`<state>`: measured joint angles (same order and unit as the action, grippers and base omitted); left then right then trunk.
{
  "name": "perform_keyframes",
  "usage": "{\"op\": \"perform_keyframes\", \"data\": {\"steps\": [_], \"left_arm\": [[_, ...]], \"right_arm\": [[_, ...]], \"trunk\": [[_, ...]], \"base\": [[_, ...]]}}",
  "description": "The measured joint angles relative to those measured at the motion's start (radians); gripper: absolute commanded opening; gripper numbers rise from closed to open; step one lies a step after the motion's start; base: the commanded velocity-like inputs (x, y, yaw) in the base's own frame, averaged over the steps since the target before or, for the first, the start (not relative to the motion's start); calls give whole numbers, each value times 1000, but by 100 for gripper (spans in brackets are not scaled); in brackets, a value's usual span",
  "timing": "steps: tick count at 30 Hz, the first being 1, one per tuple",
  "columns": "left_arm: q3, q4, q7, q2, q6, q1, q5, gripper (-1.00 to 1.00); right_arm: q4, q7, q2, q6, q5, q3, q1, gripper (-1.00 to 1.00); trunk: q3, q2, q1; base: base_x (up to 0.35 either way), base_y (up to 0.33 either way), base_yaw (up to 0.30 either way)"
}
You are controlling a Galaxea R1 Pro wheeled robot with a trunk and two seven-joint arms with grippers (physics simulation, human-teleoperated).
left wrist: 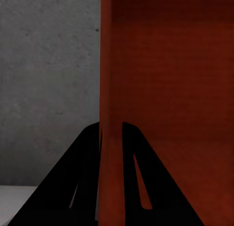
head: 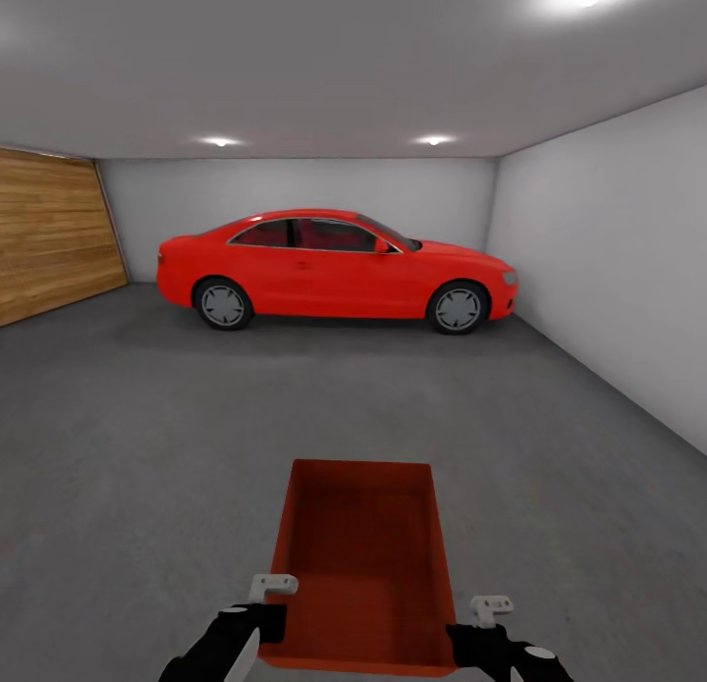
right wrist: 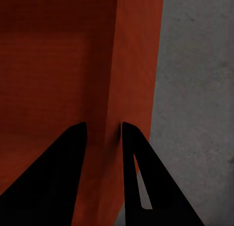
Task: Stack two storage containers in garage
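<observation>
I am in the garage, and one orange-red storage container [head: 363, 564] with no lid lies lengthwise between my two arms, over the dark grey concrete floor [head: 147, 446]. My left gripper [head: 260, 628] is shut on the container's left wall near its near end. In the left wrist view the gripper [left wrist: 111, 136] has that thin wall [left wrist: 170, 89] pinched between its black fingers. My right gripper [head: 473, 635] is open around the right wall, and the right wrist view shows the gripper [right wrist: 104, 136] straddling the container wall [right wrist: 134, 65]. I cannot tell whether the box touches the floor.
A red coupe [head: 334, 270] is parked sideways across the far end. A wood-panelled door [head: 49, 231] covers the left side, and a pale grey wall [head: 609, 270] runs along the right. Open concrete stretches from the container to the car.
</observation>
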<state>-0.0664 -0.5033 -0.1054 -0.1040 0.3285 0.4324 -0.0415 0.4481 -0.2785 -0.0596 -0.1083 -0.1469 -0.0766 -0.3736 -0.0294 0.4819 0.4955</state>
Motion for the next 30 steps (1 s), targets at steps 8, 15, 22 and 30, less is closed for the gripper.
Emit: {"op": "perform_keyframes", "data": {"steps": [8, 15, 22, 30], "left_arm": [[0, 0, 0, 0, 0, 0, 0, -100], [0, 0, 0, 0, 0, 0, 0, -100], [-20, 0, -3, 8, -12, -6, -30, -100], [-33, 4, 0, 12, -20, -6, -38, -100]], "right_arm": [[0, 0, 0, 0, 0, 0, 0, -100], [0, 0, 0, 0, 0, 0, 0, -100], [-1, -3, 2, 3, 13, 5, -1, -100], [1, -1, 1, 3, 6, 0, -1, -100]], "trunk": [[0, 0, 0], [0, 0, 0], [0, 0, 0], [0, 0, 0]], "base": [[0, -65, 0], [0, -2, 0], [0, 0, 0], [0, 0, 0]]}}
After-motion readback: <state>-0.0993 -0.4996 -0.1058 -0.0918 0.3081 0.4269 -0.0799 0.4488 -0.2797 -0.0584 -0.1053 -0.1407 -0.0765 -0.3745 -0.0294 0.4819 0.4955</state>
